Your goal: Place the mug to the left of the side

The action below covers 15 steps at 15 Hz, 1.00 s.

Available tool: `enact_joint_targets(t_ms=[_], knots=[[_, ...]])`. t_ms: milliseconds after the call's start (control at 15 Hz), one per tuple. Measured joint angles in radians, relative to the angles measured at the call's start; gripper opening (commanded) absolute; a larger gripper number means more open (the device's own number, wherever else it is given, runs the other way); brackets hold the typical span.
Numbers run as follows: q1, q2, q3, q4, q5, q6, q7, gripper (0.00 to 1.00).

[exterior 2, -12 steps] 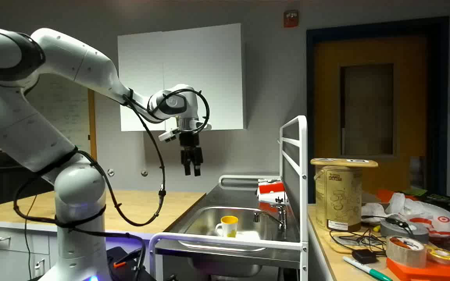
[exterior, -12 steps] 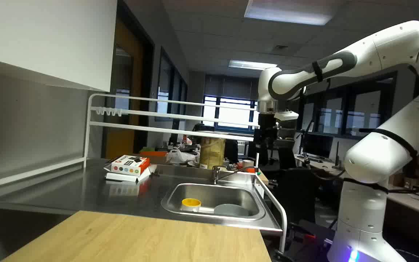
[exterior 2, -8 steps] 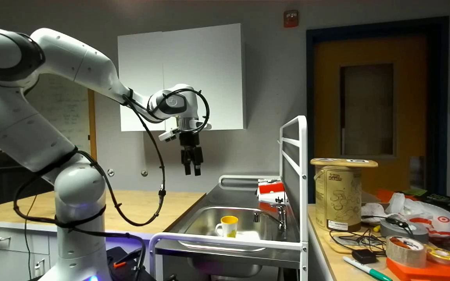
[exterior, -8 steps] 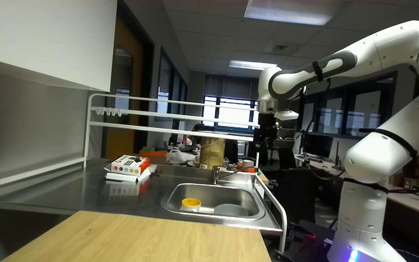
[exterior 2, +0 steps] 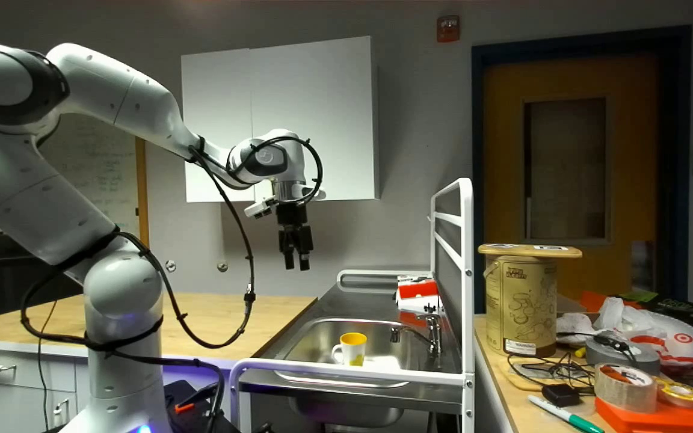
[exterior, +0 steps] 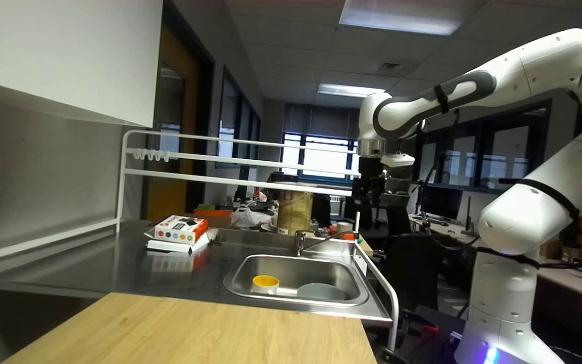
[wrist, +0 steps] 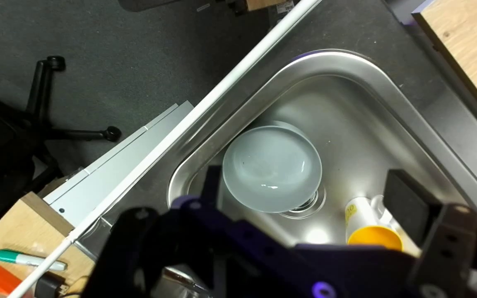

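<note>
The mug point(exterior 2: 352, 347) is small, pale outside with a yellow inside. It stands upright in the steel sink point(exterior: 321, 265), with its handle toward the wooden worktop side. It also shows in an exterior view point(exterior: 265, 285) and, partly covered by the gripper, in the wrist view point(wrist: 358, 213). My gripper point(exterior 2: 296, 264) is open and empty, pointing down high above the sink. In the wrist view its two fingers stand wide apart, the mug near the right finger point(wrist: 408, 207). The gripper also shows, dark and unclear, in an exterior view point(exterior: 366, 197).
A grey-blue bowl point(wrist: 271, 165) sits in the sink beside the mug. The faucet point(exterior 2: 434, 337) and white rack point(exterior 2: 467, 270) stand along the sink. A red-and-white box point(exterior: 180, 230) lies on the steel counter point(exterior: 94, 263). A wooden worktop point(exterior: 210, 328) adjoins it, under white cabinets point(exterior 2: 310, 120).
</note>
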Motion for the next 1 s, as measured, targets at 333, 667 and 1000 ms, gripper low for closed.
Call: enact_joint_targets(t_ms=[333,667,1000], knots=[[0.000,0.001,-0.001,0.000,0.000,0.000,0.000,1.00],[-0.001,0.072,-0.015,0.032,0.000,0.008,0.000,1.00],[0.000,0.309,-0.017,0.229,0.001,0.008,0.013,1.00]])
